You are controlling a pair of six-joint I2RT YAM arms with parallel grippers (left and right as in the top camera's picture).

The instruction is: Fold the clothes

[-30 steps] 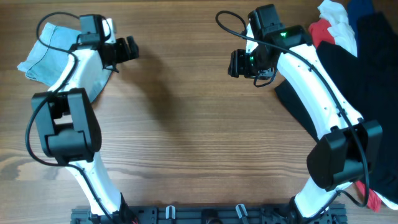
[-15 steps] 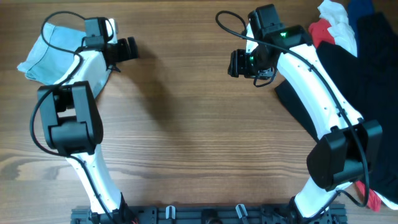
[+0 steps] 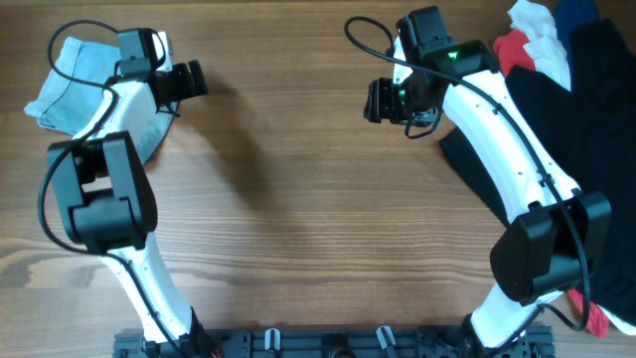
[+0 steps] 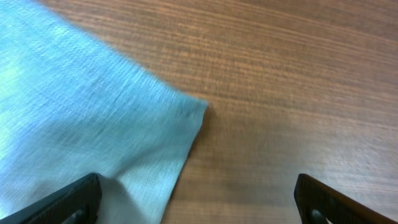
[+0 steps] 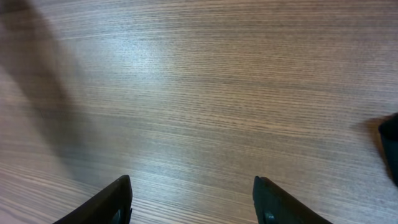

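Shorts (image 3: 68,88) in faded light blue denim lie flat at the far left corner of the counter (image 3: 298,219); seen from overhead, the left arm crosses over part of them. The left gripper (image 3: 187,80) hangs just beside the right edge of the shorts, released and holding nothing, its jaws spread wide. From the left wrist, one pointed corner of the denim (image 4: 93,118) reaches out across the wood. One of the fingers (image 4: 68,202) sits above the cloth and the other above bare wood.

The right gripper (image 3: 378,101) is well apart from the shorts, toward the far right, and is likewise released and empty. Its wrist camera shows mostly wood grain. A black garment (image 3: 596,109) lies beside the right arm, with red and white clothes (image 3: 527,40) at the far right corner.
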